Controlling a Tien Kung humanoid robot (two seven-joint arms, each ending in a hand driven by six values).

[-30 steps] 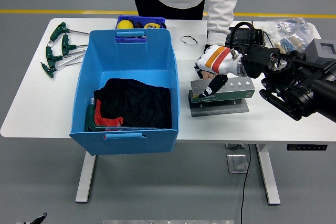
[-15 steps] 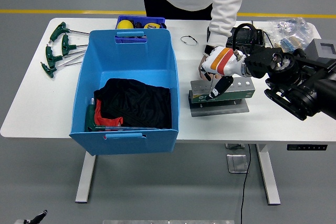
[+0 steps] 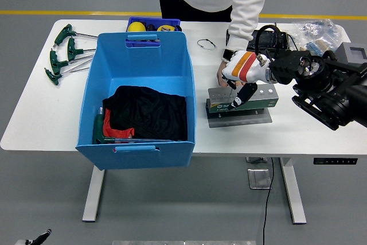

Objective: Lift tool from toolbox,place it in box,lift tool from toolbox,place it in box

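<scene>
The tool holder (image 3: 241,102) stands on the table (image 3: 34,113), right of the blue box (image 3: 137,61). Its tools look stiff, thin and probably slippery, so it is best to pinch one at the top. The right hand (image 3: 241,78) rests on the holder with fingers curled down; a real grasp I cannot tell.

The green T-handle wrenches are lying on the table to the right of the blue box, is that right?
Not quite. The head view shows the green T-handle wrenches lying on the table to the left of the blue box, near the far left corner.
</scene>
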